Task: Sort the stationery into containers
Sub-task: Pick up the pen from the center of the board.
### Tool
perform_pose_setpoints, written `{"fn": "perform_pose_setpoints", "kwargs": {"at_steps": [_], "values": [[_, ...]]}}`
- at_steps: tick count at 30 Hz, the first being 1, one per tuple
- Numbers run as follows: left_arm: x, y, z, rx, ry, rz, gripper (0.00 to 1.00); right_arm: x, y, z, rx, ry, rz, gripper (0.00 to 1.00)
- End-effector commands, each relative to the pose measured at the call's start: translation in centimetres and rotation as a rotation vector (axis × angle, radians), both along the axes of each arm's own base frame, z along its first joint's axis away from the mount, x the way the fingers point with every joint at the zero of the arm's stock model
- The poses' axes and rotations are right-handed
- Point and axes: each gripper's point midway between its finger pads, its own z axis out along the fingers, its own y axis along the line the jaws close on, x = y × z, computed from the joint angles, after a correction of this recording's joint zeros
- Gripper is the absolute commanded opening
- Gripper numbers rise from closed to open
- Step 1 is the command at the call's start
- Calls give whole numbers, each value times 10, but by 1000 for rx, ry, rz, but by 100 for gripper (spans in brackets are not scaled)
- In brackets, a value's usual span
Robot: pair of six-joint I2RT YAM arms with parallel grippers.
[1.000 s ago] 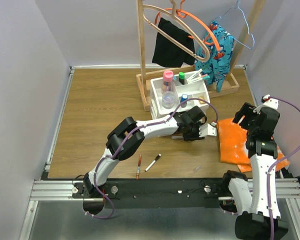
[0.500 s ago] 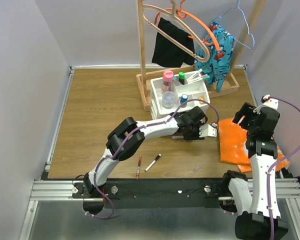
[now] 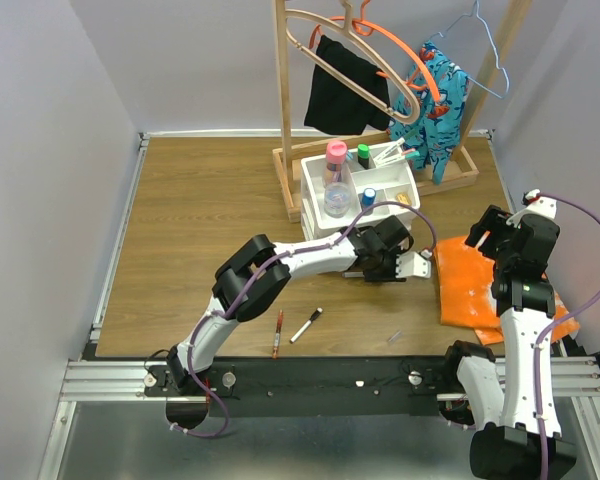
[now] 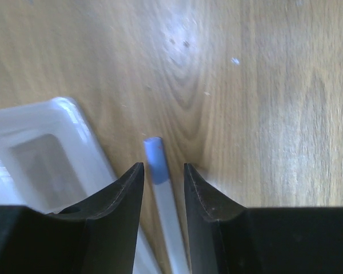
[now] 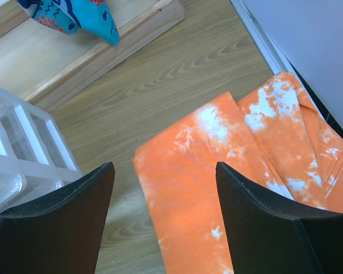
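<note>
The left hand (image 4: 163, 166) apart astride blue-tipped pen (image 4: 154, 155) — right hand (image 5: 164, 166) wide apart.

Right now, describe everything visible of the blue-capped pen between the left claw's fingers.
The blue-capped pen is thin, its barrel pale and plastic-looking, its blue end away from the wrist. It seems to lie on the wooden table, beside the white organiser, between the fingers of the open left claw, a gap beside it.
</note>
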Motion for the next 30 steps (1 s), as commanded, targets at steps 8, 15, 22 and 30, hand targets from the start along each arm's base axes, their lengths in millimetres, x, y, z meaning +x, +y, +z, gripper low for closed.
{"fn": "perform_pose_setpoints", "kwargs": {"at_steps": [8, 15, 22, 30], "values": [[-28, 3, -17, 19, 51, -25, 42, 3, 1, 0, 4, -22, 8, 79], [-41, 4, -22, 29, 103, -53, 37, 3, 1, 1, 3, -24, 10, 79], [-48, 8, -21, 37, 135, -62, 22, 2, 1, 1, 3, -28, 8, 79], [-53, -2, 27, -28, 149, -82, 14, 1, 1, 4, 1, -29, 3, 79]]}}
